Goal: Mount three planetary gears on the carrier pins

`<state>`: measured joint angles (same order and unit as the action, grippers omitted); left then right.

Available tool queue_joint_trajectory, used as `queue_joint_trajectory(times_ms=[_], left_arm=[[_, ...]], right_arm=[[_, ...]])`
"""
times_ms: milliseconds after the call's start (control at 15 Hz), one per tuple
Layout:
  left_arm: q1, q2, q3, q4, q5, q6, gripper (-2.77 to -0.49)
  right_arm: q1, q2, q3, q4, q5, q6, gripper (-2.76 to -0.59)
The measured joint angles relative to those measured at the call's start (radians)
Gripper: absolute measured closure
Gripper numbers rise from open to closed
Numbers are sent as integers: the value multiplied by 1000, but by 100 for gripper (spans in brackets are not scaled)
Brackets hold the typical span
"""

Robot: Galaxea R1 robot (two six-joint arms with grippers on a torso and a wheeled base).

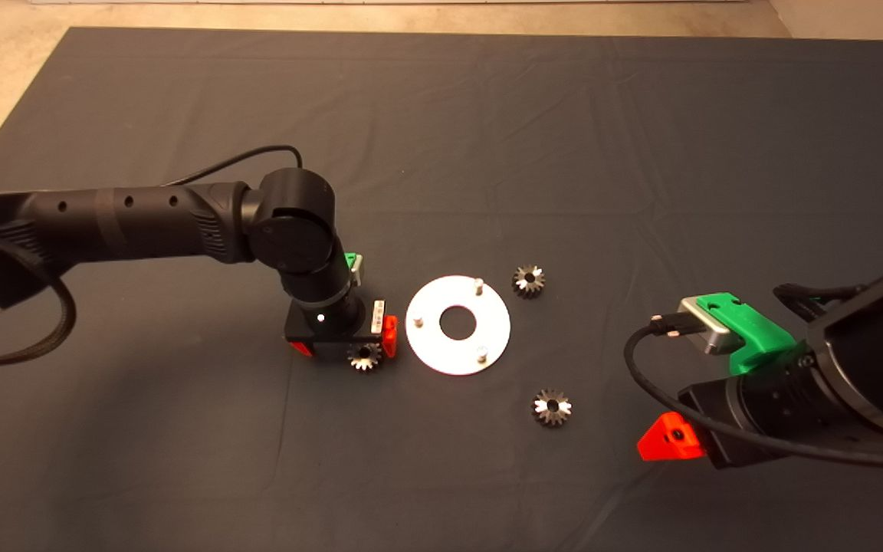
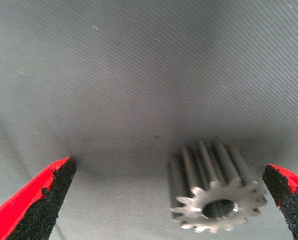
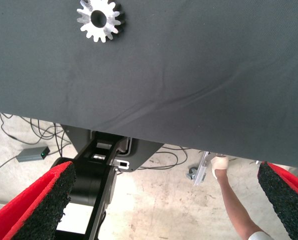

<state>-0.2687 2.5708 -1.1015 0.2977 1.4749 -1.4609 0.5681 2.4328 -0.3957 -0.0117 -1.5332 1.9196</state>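
The shiny round disc (image 1: 457, 324) lies mid-mat with three carrier pins (image 1: 478, 285), (image 1: 417, 320), (image 1: 481, 353) standing bare. Three planetary gears lie on the mat: one (image 1: 365, 356) just left of the disc, one (image 1: 528, 280) at its upper right, one (image 1: 552, 407) at its lower right. My left gripper (image 1: 346, 345) points down over the left gear. In the left wrist view this gripper (image 2: 167, 166) is open, with the gear (image 2: 216, 192) on the mat between its fingers, nearer one pad (image 2: 288, 200). My right gripper (image 1: 671, 441) waits open at the lower right.
The dark mat (image 1: 441, 153) covers the table. The right wrist view shows the lower-right gear (image 3: 100, 19) near the mat's edge, then the floor with cables, a black stand (image 3: 101, 165) and a person's leg (image 3: 233, 200).
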Motion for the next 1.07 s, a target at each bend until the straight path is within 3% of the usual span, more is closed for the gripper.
queue_joint_trajectory(times_ms=[467,1067], left_arm=[[0,12,-14,0,0,0,-268],[2,9,26,0,-6,-24,-228]], right_arm=[[0,0,0,0,0,0,-273],[0,0,0,0,0,0,-273]])
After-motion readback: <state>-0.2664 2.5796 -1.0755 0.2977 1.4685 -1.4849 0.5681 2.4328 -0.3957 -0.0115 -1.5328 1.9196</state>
